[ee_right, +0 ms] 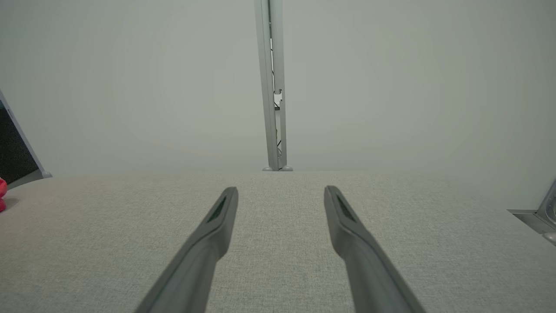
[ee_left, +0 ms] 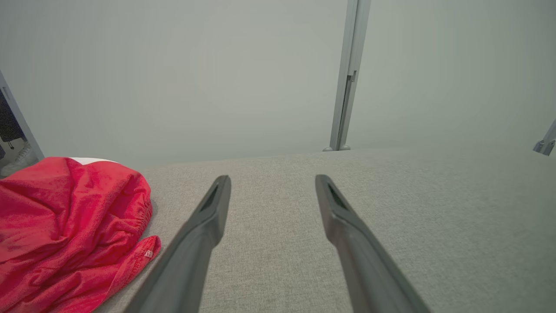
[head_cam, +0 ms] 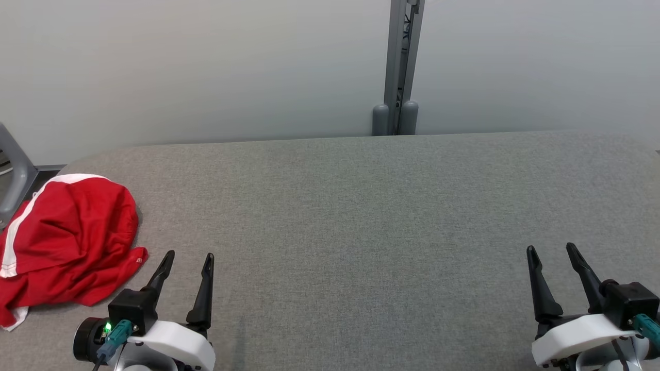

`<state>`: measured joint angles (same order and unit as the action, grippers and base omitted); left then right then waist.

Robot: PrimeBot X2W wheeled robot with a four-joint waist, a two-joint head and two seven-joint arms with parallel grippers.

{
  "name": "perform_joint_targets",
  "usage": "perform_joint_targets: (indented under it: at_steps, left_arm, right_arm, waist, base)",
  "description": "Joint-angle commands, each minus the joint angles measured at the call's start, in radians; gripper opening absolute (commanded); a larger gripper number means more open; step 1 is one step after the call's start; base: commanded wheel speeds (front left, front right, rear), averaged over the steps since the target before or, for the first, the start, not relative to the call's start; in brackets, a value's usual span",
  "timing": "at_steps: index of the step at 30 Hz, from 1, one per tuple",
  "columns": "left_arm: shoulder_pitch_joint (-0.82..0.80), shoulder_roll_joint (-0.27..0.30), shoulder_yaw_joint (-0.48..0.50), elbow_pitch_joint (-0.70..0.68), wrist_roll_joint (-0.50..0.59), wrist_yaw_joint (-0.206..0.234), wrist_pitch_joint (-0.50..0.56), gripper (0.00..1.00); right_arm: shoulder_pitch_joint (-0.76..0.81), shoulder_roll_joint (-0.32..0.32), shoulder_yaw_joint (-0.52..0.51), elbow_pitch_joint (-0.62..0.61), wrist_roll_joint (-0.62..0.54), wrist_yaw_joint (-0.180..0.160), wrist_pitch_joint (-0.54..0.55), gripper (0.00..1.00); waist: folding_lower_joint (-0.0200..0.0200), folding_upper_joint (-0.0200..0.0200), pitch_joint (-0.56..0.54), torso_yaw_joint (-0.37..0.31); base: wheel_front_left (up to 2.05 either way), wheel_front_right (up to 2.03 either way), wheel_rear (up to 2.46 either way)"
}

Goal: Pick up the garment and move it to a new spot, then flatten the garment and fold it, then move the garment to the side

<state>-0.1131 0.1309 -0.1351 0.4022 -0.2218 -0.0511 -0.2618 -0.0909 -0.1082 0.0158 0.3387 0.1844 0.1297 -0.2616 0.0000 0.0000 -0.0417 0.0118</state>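
Left gripper [ee_left: 273, 178] near garment [ee_left: 69, 226], possibly elasticated.

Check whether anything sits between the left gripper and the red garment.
Nothing visible does. The left gripper, jaws open, hovers just right of the crumpled red garment, with a short stretch of grey fabric tabletop between them.

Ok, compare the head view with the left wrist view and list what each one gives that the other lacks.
Head view adds: the right gripper, open and empty above the table's right side.
Left wrist view adds: the gathered elastic edge of the garment, and a pale shape, perhaps a shoe, past the table's left end.
Both: the crumpled red garment at the table's left, the open left gripper beside it, and the grey post behind.
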Motion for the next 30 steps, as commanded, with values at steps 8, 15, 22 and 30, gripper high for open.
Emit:
perform_joint_targets:
  at_steps: [8, 15, 22, 30]
  left_arm:
    - [-0.033, 0.002, 0.015, 0.0, -0.018, 0.01, -0.005, 1.0]
    - [-0.038, 0.01, 0.036, -0.011, -0.03, 0.019, -0.003, 1.0]
    - [-0.037, 0.02, 0.064, -0.017, -0.045, 0.027, -0.003, 1.0]
    - [-0.033, 0.028, 0.08, -0.006, -0.053, 0.035, -0.003, 1.0]
  right_arm:
    - [0.007, -0.001, 0.0, -0.024, -0.005, 0.002, -0.005, 1.0]
    - [-0.004, 0.006, 0.024, -0.046, -0.003, 0.002, -0.004, 1.0]
    - [-0.002, 0.014, 0.056, -0.071, -0.007, 0.002, 0.001, 1.0]
    - [-0.002, 0.021, 0.079, -0.089, -0.022, 0.002, 0.011, 1.0]
  waist:
    - [0.0, 0.0, 0.004, 0.061]
    - [0.0, 0.0, 0.012, 0.155]
    - [0.0, 0.0, 0.018, 0.275]
    - [0.0, 0.0, 0.021, 0.363]
  base:
    - [0.0, 0.0, 0.0]
    - [0.0, 0.0, 0.0]
    - [0.0, 0.0, 0.0]
    - [0.0, 0.0, 0.0]
